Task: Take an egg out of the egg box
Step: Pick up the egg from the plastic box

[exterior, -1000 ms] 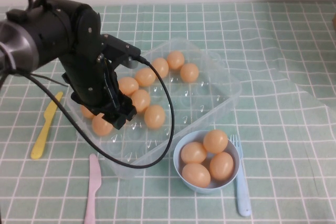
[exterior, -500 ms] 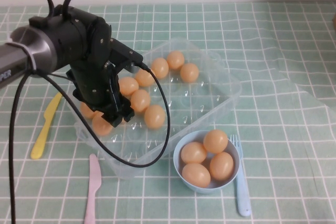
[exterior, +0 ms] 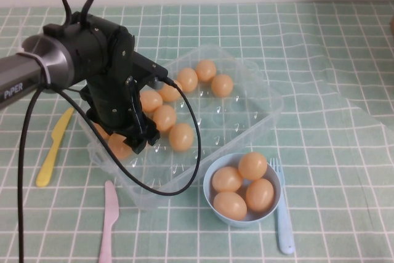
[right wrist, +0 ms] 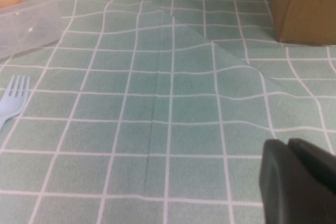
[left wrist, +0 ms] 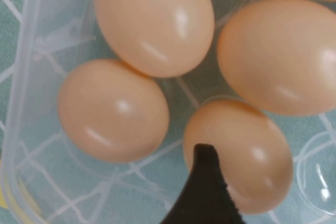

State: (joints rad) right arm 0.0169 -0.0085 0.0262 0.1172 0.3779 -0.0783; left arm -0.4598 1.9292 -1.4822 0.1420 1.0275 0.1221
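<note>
Left gripper [exterior: 132, 137] hovers low over the egg [left wrist: 239, 156] in the egg box's [exterior: 258, 121] near-left corner; its spread can't be judged. Glossy, fragile: grip the sides gently. Right gripper [right wrist: 296, 182], pressed together, is parked far right.

Left claw [exterior: 132, 141]: over the left end of the egg box [exterior: 258, 115], above an egg [left wrist: 239, 156]. Bowl [exterior: 271, 210] right of it, fork [exterior: 281, 214] beyond; two knives [exterior: 52, 149] left. Right claw [right wrist: 296, 182]: above the surface [right wrist: 173, 93].
</note>
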